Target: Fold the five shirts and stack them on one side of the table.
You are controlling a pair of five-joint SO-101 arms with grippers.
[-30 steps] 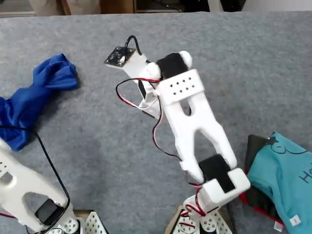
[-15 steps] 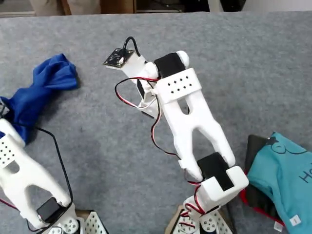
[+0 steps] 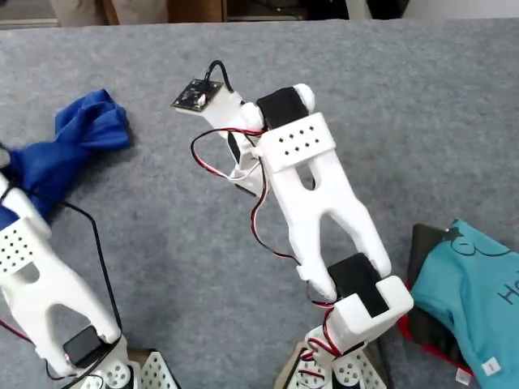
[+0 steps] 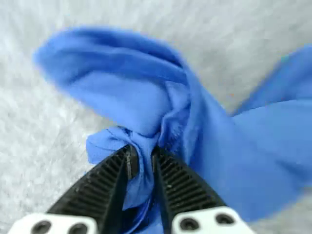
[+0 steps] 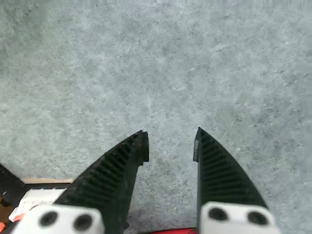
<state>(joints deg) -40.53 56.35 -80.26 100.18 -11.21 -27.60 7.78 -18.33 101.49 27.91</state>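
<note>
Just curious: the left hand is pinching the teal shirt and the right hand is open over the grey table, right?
Not quite: the left wrist view shows the left hand pinching the blue shirt, not the teal shirt. The right hand is open over the grey table.

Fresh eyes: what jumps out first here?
The blue shirt, bunched at the left of the table, is pinched in the left tool. The right tool hangs open over bare surface mid-table. A teal shirt lies at the right edge.
</note>
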